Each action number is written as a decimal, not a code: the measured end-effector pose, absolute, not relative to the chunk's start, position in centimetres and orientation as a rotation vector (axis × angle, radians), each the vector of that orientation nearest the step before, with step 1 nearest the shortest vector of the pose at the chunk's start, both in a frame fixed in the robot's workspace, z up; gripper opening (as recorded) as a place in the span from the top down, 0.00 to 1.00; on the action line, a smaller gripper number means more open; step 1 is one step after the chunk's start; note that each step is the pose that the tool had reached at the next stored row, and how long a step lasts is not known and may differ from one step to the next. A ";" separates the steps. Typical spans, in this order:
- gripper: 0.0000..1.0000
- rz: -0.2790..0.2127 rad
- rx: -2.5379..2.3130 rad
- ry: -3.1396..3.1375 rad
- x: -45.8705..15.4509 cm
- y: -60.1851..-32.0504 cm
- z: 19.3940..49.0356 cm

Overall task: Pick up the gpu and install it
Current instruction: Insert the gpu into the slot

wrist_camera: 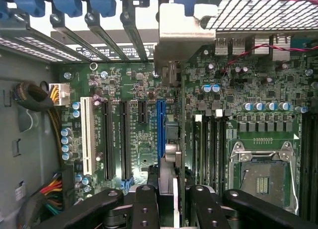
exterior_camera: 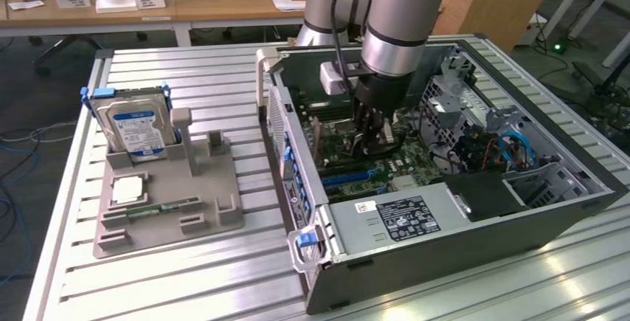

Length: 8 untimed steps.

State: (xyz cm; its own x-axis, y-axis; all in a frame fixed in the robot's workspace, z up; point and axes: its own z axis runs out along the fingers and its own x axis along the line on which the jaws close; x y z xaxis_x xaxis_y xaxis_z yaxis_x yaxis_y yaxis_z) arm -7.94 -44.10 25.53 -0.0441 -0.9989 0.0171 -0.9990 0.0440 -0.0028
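My gripper (exterior_camera: 377,138) is low inside the open computer case (exterior_camera: 295,151), over the green motherboard (exterior_camera: 394,170). In the wrist view the gripper (wrist_camera: 169,196) is shut on the gpu (wrist_camera: 170,149), a thin green card seen edge-on between the black fingers (wrist_camera: 145,206). Its silver metal bracket (wrist_camera: 186,38) reaches the case's rear slot openings. The card stands upright right beside and along the blue expansion slot (wrist_camera: 160,122); whether it touches the slot I cannot tell.
A grey fixture (exterior_camera: 162,203) on the slatted table holds a silver hard drive (exterior_camera: 138,125), a small memory stick (exterior_camera: 162,208) and a square chip (exterior_camera: 128,190). Inside the case are the power supply (exterior_camera: 403,218), drive cage (exterior_camera: 462,107), CPU socket (wrist_camera: 261,174), black slots (wrist_camera: 114,139) and cables (wrist_camera: 35,97).
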 end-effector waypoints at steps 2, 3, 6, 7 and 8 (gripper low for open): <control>0.72 0.022 2.165 -2.262 -7.9 -44.1 25.4; 0.72 0.022 2.165 -2.262 -8.0 -44.1 25.3; 0.72 0.022 2.165 -2.262 -8.2 -44.1 25.1; 0.72 0.022 2.165 -2.262 -8.2 -44.1 25.1; 0.72 0.022 2.165 -2.262 -8.2 -44.1 25.1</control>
